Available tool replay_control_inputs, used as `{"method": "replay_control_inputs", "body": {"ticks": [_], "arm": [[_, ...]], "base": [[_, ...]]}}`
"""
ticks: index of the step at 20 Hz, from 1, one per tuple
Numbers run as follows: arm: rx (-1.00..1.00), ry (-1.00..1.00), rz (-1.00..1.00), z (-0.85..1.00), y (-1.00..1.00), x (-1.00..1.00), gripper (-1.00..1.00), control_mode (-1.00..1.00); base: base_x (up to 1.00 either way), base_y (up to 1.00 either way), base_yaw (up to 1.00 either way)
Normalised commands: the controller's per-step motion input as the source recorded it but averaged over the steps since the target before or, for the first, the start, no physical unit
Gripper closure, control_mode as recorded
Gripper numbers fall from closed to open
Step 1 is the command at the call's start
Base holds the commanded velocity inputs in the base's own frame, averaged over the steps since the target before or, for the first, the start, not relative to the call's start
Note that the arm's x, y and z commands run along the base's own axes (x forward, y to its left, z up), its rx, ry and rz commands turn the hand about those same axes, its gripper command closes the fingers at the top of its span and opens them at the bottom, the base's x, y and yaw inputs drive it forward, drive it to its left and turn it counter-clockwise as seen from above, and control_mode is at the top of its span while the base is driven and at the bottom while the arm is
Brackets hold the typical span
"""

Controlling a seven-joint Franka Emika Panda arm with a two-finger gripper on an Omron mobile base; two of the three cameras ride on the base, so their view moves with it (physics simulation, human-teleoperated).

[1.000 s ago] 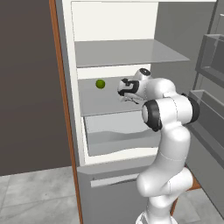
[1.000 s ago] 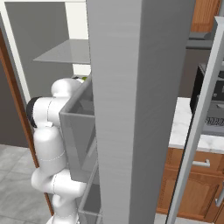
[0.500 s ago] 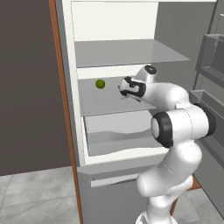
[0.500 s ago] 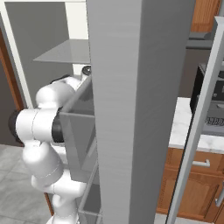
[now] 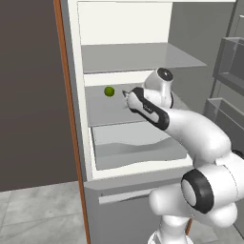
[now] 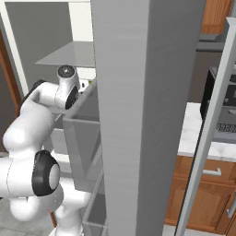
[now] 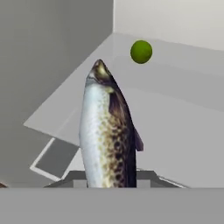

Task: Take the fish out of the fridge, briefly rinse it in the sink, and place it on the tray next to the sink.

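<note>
The fish (image 7: 107, 131), silvery with a dark speckled back, stands up from the bottom of the hand view, its head pointing toward the fridge's back corner. My gripper (image 7: 109, 177) is shut on the fish's tail end. In the left base view my gripper (image 5: 127, 97) sits over the middle shelf of the open fridge (image 5: 143, 57), just right of a green lime (image 5: 109, 91). That lime (image 7: 141, 51) lies on the shelf beyond the fish's head. The sink and the tray are out of view.
The fridge's pale drawer (image 5: 138, 147) sits below the shelf. The orange-brown edge trim (image 5: 64, 119) runs down on the left. The open fridge door (image 6: 143, 92) stands close on the right, with door bins (image 5: 228, 62). Beyond it are a white marble counter (image 6: 196, 133) and wooden cabinets (image 6: 203, 193).
The arm's elbow has swung out to the right and toward the camera. The hand has shifted slightly left over the middle shelf, still shut on the fish. The lime has not moved.
</note>
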Motion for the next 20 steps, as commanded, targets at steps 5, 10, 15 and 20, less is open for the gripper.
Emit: {"method": "replay_control_inputs", "body": {"ticks": [5,10,15,20], "arm": [[0.14,0.14,-0.04,0.92,0.48,-1.0,1.0,-1.0],[0.02,0.11,-0.03,0.8,0.35,-1.0,1.0,-1.0],[-0.24,-0.08,-0.03,0.67,0.23,-1.0,1.0,-1.0],[-0.28,-0.09,-0.04,0.5,0.13,-0.98,1.0,-1.0]], "base": [[0.0,0.0,0.0],[0.0,0.0,0.0],[0.0,0.0,0.0],[0.0,0.0,0.0]]}}
